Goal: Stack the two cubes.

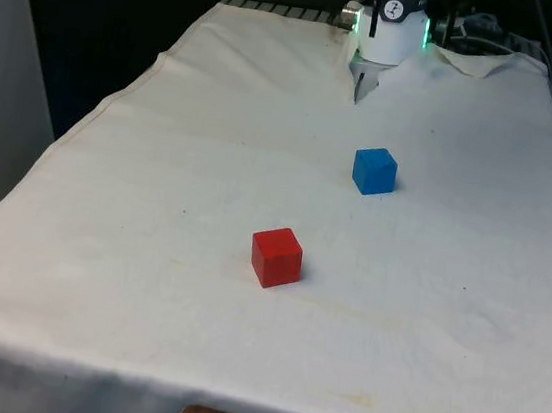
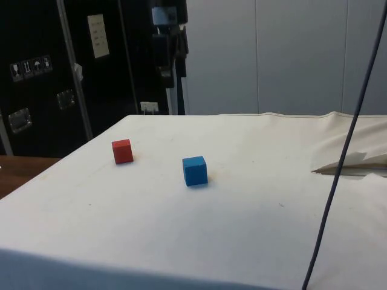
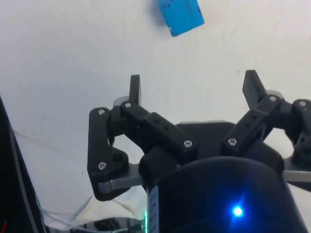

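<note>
Resting on tabletop (image 1: 150,251), well apart: red cube (image 1: 277,257) and blue cube (image 1: 374,170), both small, solid-coloured, sharp-edged. Red cube nearer front edge, toward front view's left; blue cube farther back, toward front view's right. White cloth (image 2: 272,199) covers tabletop, wrinkled at far end. Fingers (image 3: 134,89) spread wide, released, holding nothing; gripper (image 3: 193,90) hangs above cloth, blue cube (image 3: 181,16) ahead of it. Nothing between cubes.

I see the white-clothed table (image 1: 146,281) carrying a red cube (image 1: 277,257) and a blue cube (image 1: 374,170), well apart.
</note>
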`<state>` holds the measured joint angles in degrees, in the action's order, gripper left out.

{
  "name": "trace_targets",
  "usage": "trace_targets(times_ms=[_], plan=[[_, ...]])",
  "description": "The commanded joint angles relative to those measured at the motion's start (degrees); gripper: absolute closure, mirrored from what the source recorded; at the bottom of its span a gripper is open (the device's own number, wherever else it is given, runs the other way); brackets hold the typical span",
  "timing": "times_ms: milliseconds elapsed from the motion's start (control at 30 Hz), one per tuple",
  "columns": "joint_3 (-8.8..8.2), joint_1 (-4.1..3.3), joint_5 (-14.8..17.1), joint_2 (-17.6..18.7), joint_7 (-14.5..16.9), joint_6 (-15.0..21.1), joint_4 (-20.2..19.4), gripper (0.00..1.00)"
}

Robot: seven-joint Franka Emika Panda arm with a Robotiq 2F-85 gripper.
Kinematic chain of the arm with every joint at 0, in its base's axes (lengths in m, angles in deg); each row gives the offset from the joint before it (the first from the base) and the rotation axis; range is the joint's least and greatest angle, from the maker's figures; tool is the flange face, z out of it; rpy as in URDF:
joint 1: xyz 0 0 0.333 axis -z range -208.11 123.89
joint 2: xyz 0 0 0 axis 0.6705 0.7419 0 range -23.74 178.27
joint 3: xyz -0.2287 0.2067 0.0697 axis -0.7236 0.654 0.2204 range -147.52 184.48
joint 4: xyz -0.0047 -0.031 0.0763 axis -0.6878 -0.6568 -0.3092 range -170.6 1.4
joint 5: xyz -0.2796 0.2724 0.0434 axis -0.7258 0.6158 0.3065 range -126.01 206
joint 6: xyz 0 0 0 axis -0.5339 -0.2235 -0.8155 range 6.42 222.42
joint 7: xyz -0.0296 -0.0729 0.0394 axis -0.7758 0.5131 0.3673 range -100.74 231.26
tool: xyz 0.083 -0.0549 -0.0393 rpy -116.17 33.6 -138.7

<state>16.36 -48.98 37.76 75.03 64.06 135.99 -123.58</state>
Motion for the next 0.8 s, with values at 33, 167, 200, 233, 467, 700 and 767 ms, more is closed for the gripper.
trace_targets(times_ms=[33,167,200,233,467,700,767], plan=[[0.11,-0.06,-0.3,0.2,-0.1,1.9,-1.0,0.0],[0.29,-0.06,-0.3,0.5,0.2,3.7,-2.2,0.0],[0.29,-0.06,-0.3,0.6,0.3,4.4,-2.7,0.0],[0.34,-0.06,-0.3,0.7,0.4,5.1,-3.2,0.0],[0.29,0.06,-0.3,2.3,1.0,9.7,-5.4,0.0],[0.0,0.23,-0.2,4.8,2.1,14.0,-7.2,0.0],[0.0,0.23,-0.1,5.0,2.2,14.4,-7.3,0.0]])
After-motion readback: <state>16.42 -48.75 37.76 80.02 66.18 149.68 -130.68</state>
